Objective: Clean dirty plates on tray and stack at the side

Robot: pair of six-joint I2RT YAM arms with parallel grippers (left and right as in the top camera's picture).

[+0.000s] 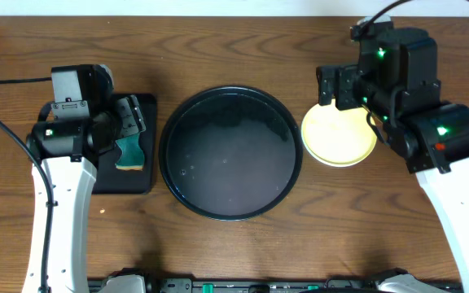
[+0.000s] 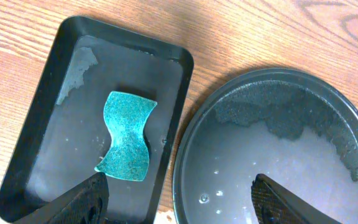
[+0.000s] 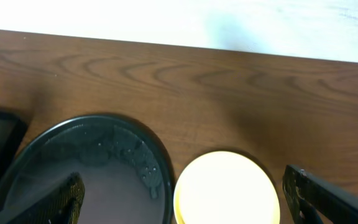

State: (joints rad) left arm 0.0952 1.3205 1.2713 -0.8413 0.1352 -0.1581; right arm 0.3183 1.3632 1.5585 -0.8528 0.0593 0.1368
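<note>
- Left gripper (image 2: 179, 186) hangs lower than the right one, over the right part of the small tray (image 1: 104, 185). Its jaws stand wide and there is nothing between them. In the wrist view one dark fingertip (image 2: 86, 196) shows above the small tray and the other above the tray.
- Small tray, black and rectangular, sits at the left of the wooden table (image 1: 234, 49). A thin wet film covers part of its floor.
- Sponge (image 2: 126, 137), teal and waisted, lies flat in the small tray, toward the side nearer the tray. In the overhead view the left gripper partly covers it.
- Tray (image 1: 226, 171), round, black and glossy, sits at the middle of the table, just right of the small tray with a narrow strip of wood between them. Its floor is wet, with a greyish foamy patch along the far part and a few droplets. It holds no plate.
- Plate (image 1: 338, 134), pale yellow and round, rests on the table just beside the tray's right rim. I cannot tell whether the two touch. Its face looks plain, with no smear to be seen. Only this yellow one is visible, and whether others lie under it I cannot tell.
- Right gripper (image 3: 182, 183) hovers above the plate's far-left edge, apart from it. Its jaws are spread wide and empty, one finger (image 3: 64, 199) over the tray and the other to the right of the plate.
</note>
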